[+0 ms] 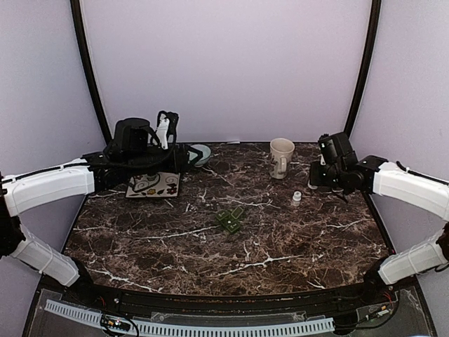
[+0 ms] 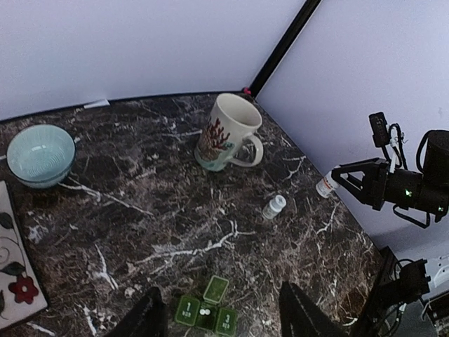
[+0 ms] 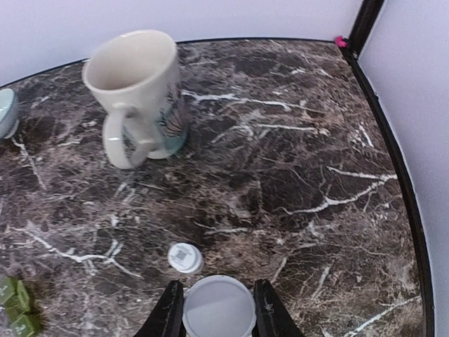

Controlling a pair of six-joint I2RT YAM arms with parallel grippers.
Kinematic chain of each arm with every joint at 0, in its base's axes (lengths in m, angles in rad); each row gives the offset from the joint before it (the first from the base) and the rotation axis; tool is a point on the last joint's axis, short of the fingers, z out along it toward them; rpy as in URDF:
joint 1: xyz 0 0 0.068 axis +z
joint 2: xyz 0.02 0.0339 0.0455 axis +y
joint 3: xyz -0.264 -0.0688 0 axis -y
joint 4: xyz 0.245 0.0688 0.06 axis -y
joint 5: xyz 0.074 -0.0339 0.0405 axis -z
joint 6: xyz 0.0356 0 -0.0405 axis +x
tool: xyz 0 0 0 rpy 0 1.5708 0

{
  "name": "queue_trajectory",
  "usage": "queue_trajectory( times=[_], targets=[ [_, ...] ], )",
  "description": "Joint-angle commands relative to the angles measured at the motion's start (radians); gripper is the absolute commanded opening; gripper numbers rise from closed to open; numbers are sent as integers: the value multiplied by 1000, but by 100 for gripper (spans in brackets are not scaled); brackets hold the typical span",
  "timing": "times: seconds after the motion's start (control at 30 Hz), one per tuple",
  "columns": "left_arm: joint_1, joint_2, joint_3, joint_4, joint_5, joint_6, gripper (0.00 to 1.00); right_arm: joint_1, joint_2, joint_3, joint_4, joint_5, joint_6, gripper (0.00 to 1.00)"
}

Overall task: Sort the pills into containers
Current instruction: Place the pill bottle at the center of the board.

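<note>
Left gripper (image 2: pixel 219 291): jaws are standing spread, gripping nothing and touching nothing. I'm hanging it above the table, well left of the mug (image 1: pixel 281 157). In the wrist view its fingers (image 2: pixel 151 316) are framing the pill box far below.

Right gripper (image 3: pixel 217 298): I'm pinching a small white bottle (image 3: pixel 219 317), one finger pressing on each side. I'm holding it off the marble, right of the mug and slightly nearer my bases.

Pill box (image 1: pixel 229 219): dark green, a short cluster of little lidded compartments. It's lying flat on the marble, left of the mug and nearer my bases, well apart from it. Neither gripper is touching it. One lid (image 2: pixel 216 288) is standing open, and two white pills (image 2: pixel 204 311) are lying in the compartment it belongs to. The neighbouring lids are sitting shut and showing white marks too small to read.

A white-capped vial (image 1: pixel 297 198) is standing upright near the mug, on the side toward my bases and a little right, apart from the right gripper.
</note>
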Motion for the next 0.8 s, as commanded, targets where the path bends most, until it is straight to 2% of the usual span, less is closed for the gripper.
queue_trajectory(
  times=[0.0,0.4,0.77],
  targets=[
    [5,34,-47,21,167,-87,57,-41,-1,-101,149,74,39,0],
    [6,73,-182,109,233,-145,57,-113,148,-190,381,81,16,0],
    [6,84,-211,108,222,-141,57,-146,273,-171,472,50,-1,0]
  ],
)
